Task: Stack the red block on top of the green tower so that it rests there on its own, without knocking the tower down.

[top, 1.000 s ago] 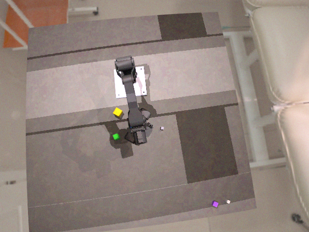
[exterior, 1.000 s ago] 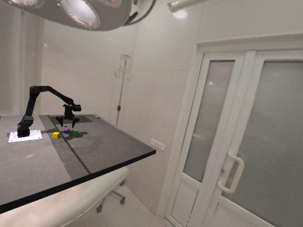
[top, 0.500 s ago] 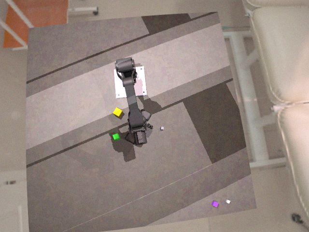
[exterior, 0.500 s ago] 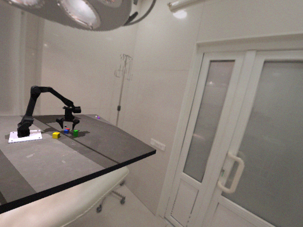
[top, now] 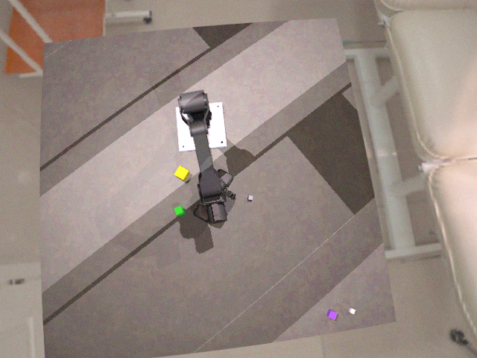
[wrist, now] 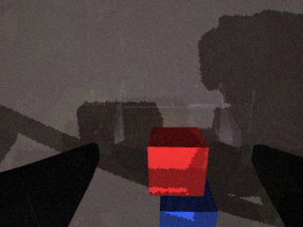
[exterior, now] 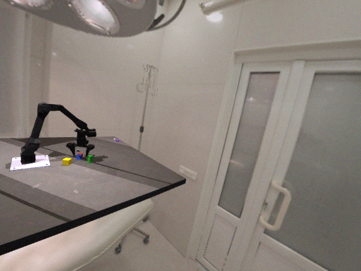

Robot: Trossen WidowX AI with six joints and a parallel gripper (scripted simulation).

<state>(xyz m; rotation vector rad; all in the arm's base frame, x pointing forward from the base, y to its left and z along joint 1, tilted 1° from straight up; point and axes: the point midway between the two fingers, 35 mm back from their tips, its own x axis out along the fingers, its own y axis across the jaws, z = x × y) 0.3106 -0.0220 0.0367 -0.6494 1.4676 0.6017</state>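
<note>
The red block lies on the table and touches a blue block; in the exterior view the red block is just behind the blue one. My gripper is open and empty. It hangs above the red block, with one finger on each side. In the overhead view the gripper hides the red and blue blocks.
A yellow block lies near the arm's white base plate. A small white cube lies right of the gripper. A purple cube and another small white cube lie at the far table corner.
</note>
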